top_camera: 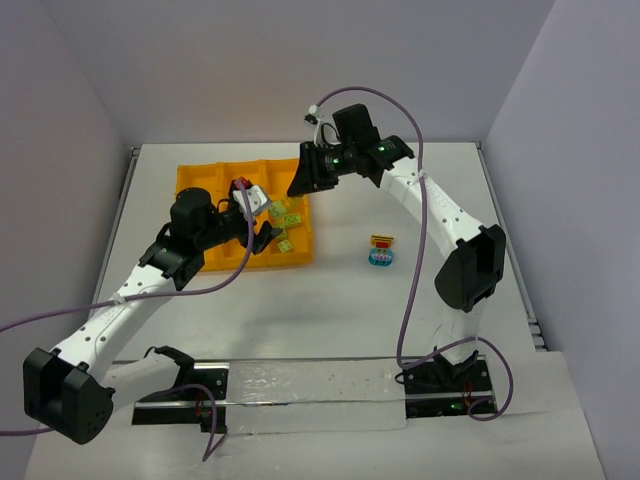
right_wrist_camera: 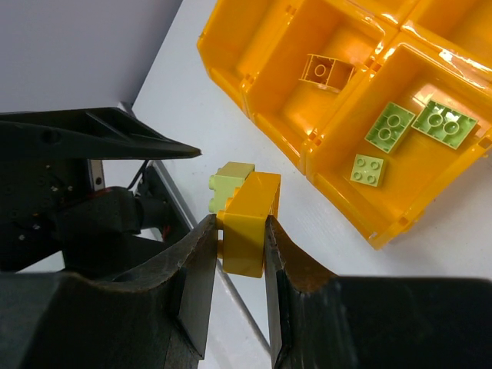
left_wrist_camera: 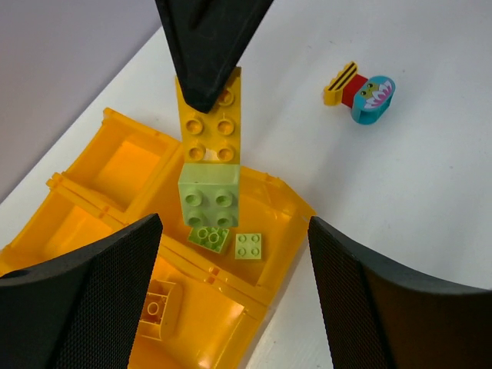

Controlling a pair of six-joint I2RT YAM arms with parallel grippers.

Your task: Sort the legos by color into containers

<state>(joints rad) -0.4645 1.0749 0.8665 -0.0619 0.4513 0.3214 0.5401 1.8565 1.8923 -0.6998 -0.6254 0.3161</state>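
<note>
My right gripper (right_wrist_camera: pixel 241 224) is shut on a yellow lego (right_wrist_camera: pixel 250 231) with a lime green lego (right_wrist_camera: pixel 231 181) stuck to its far end. It holds the pair in the air over the tray's right side (top_camera: pixel 303 180). In the left wrist view the pair hangs in front: yellow (left_wrist_camera: pixel 209 119) above lime (left_wrist_camera: pixel 209 196). My left gripper (left_wrist_camera: pixel 234 307) is open and empty just below the pair, over the orange-yellow tray (top_camera: pixel 200 175). Three lime legos (right_wrist_camera: pixel 388 125) lie in one corner compartment. One yellow lego (right_wrist_camera: pixel 327 71) lies in the compartment beside it.
A small stack of yellow, red and light blue legos (top_camera: pixel 381 250) stands on the white table right of the tray; it also shows in the left wrist view (left_wrist_camera: pixel 361 91). Walls close the table at the back and on both sides.
</note>
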